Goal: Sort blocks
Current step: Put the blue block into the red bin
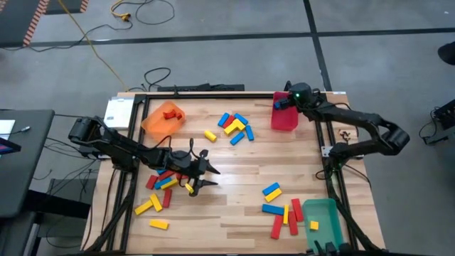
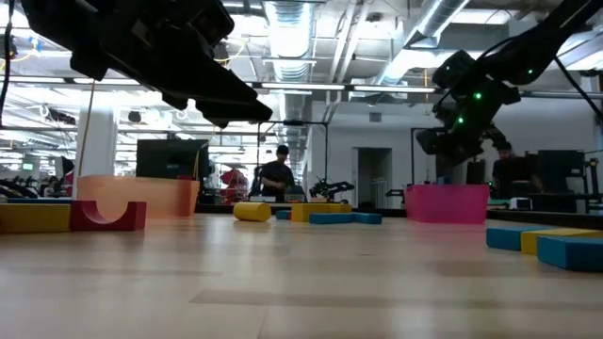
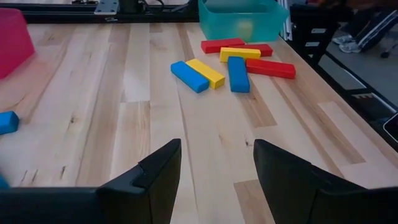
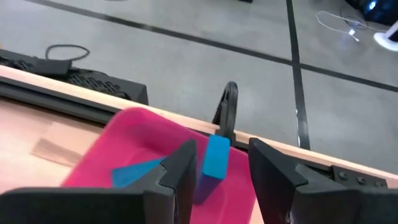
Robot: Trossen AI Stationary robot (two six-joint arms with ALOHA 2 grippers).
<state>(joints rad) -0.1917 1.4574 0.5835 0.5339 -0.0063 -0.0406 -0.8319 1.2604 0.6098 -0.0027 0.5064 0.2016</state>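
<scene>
Red, blue and yellow blocks lie flat in clusters: near-left (image 1: 162,181), far-middle (image 1: 234,126) and near-right (image 1: 281,210), the last also in the left wrist view (image 3: 230,65). My left gripper (image 1: 206,176) (image 3: 217,180) is open above bare wood just right of the near-left cluster, holding nothing. My right gripper (image 1: 282,104) (image 4: 221,174) is open over the pink bin (image 1: 284,119) (image 4: 143,137) at the far right. A blue block (image 4: 216,157) stands on end between its fingers, above the bin's inside. Pink shows between the block and one finger. My right gripper has the blue block's upper end (image 4: 217,146) between its fingers, which point down into the pink bin. A gap shows on one side of the block. Whether the other finger (image 4: 183,165) touches it, I cannot tell.
An orange bin (image 1: 162,117) with a red piece inside sits at the far left. A green bin (image 1: 323,220) holding a yellow block is at the near right corner. Bare wood lies in the table's middle. Black frame rails border the table. People show in the room behind.
</scene>
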